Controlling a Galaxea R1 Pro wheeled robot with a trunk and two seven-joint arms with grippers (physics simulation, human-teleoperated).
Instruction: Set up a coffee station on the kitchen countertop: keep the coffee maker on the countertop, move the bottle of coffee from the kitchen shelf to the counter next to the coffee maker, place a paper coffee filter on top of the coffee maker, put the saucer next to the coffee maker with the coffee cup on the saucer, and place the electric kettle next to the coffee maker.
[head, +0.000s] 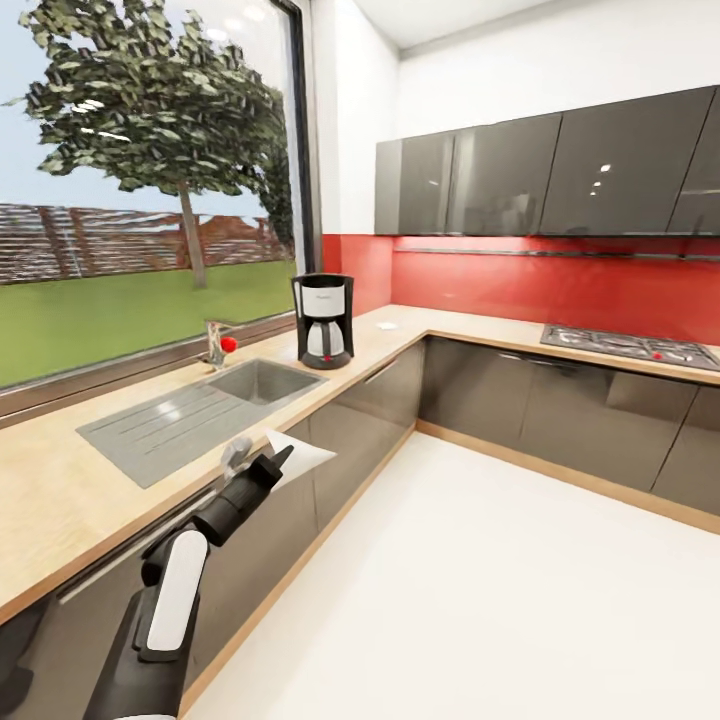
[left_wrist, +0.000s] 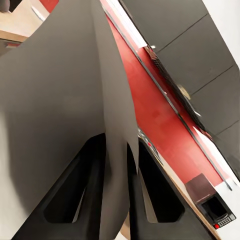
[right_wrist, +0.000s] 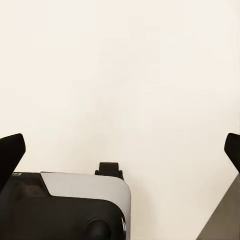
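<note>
kitchen countertop (head: 60, 500), left gripper (head: 268, 466) pinching paper coffee filter (head: 300, 455)

My head camera looks down along the kitchen countertop (head: 60, 500) toward the far coffee maker (head: 323, 320). My left wrist camera sits right against the paper coffee filter (left_wrist: 60, 110), sharing the red backsplash (head: 560, 285) behind. My right wrist camera faces the pale floor (right_wrist: 130, 75).
</note>
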